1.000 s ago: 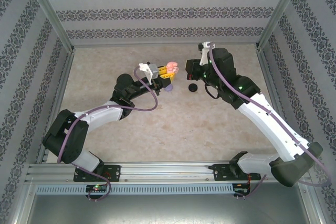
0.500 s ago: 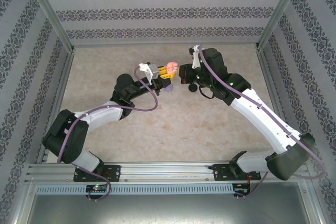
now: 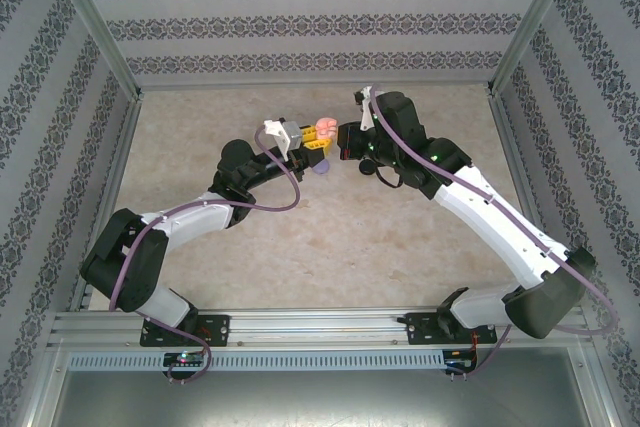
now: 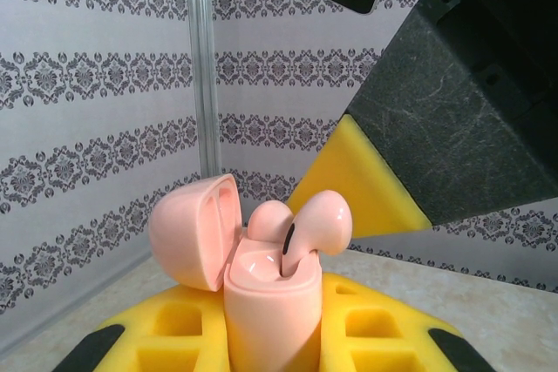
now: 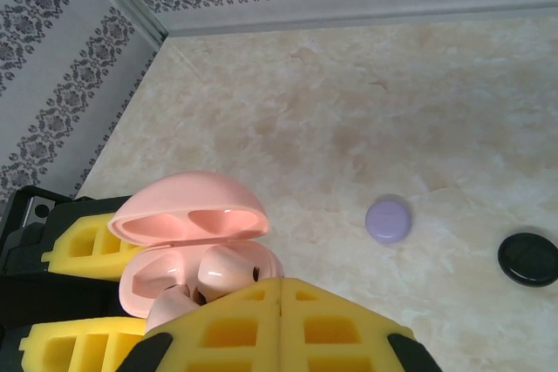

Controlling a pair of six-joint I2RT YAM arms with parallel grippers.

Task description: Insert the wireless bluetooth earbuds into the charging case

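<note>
Below the grippers, two closed cases sit on the table (image 5: 349, 84): a purple case (image 5: 388, 219) and, near it, a black case (image 5: 528, 259), both out of the action. Up above them, the left fingers (image 3: 318, 140) are clamped narrow on the lower body of the pink case (image 4: 270, 315), holding it upright with its lid (image 4: 192, 228) flipped back. Look inside: one pink earbud (image 4: 268, 218) sits low in its well, but the second pink earbud (image 4: 316, 224) rides high, stem only partly down and head leaning over. Right beyond it are the right fingers (image 5: 281, 311), pressed fully together with nothing between them. Their yellow tip is poised at that raised bud, and whether it is touching or just clear I can't tell.

Now the danger. Those joined tips are broad and the bud's head is small and rounded, so a push landing off-centre could skid away and flick the bud out of the case and down to the table. Press along the wrong line and the stem likely jams on the well's edge instead of sliding home. Too much force and the case may twist or slip in the left grip, since only its base is pinched. And a stray sweep could catch the open lid and snap it onto an unseated bud.
</note>
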